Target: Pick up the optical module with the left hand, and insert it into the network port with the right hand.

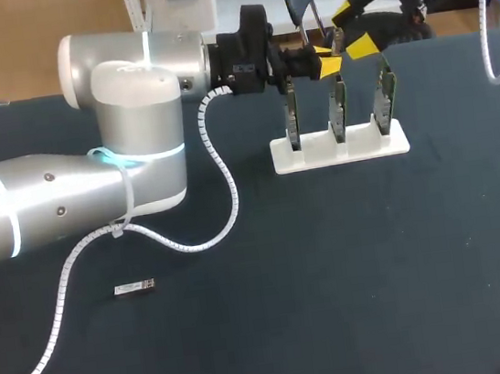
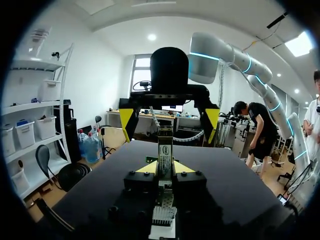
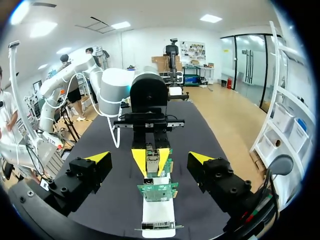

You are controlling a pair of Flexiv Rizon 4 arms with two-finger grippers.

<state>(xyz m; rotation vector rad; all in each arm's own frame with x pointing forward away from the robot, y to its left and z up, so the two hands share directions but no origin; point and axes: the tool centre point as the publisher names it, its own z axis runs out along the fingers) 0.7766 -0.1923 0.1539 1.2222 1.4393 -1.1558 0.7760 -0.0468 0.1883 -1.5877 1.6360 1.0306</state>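
Two end effectors face off by the white rack (image 1: 339,149), left end effector (image 2: 165,167) clamped on the optical module (image 2: 164,150), right end effector (image 1: 354,29) spread wide, second module (image 1: 134,287) lying loose on the counter (image 1: 336,277)

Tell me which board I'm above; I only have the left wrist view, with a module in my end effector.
Observer: The head view shows three upright boards in the white rack; the left end effector is above the middle board.
Operator: Anything on the table out of my sight?
Observer: A second optical module lies flat on the table beside the left arm, well away from the rack.
Operator: Is the right end effector lined up?
Observer: In the right wrist view the held module sits centred ahead of the open right end effector, untouched by its fingers.
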